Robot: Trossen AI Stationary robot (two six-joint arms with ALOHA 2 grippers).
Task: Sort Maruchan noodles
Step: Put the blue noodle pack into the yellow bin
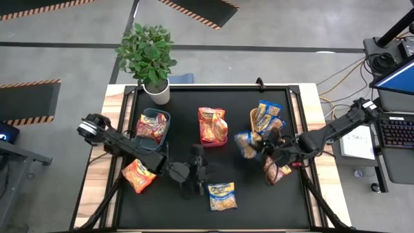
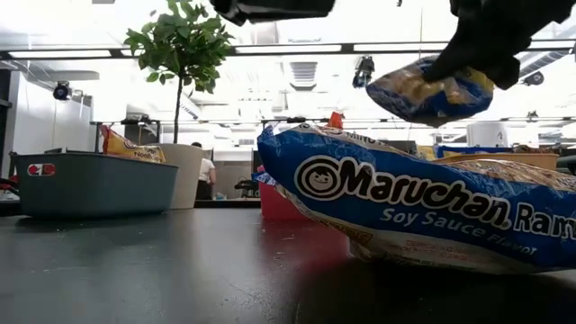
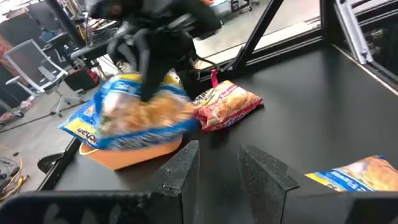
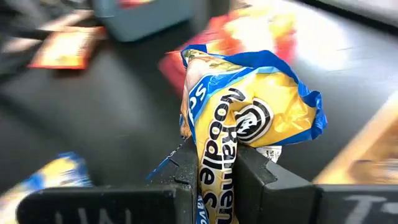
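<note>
My right gripper (image 1: 262,146) is shut on a blue-and-yellow Maruchan packet (image 1: 247,144), lifted beside the tan bin (image 1: 253,116), which holds more blue packets. Red-pink packets lie in the teal bin (image 1: 169,123) and orange ones in the red bin (image 1: 202,136). Flat on the black table lie another blue-and-yellow packet (image 1: 222,195), an orange packet (image 1: 138,175) and a red-pink packet (image 1: 275,169). My left gripper (image 3: 217,165) hangs open with nothing between its fingers, above the table's middle (image 1: 206,171). My right gripper pinches the blue-and-yellow packet's crumpled middle (image 4: 214,168) between its two fingers, which squeeze the wrapper into a narrow fold. The fingers (image 3: 146,87) come at it slanting from above. The packet (image 2: 432,90) hangs tilted below them, clear of the table.
A potted plant (image 1: 150,55) stands at the table's far left corner. The table mat's raised black rim (image 1: 213,86) runs along the far edge. In the low view the lying blue packet (image 2: 423,216) fills the foreground. Bare mat shows between the bins and the near edge.
</note>
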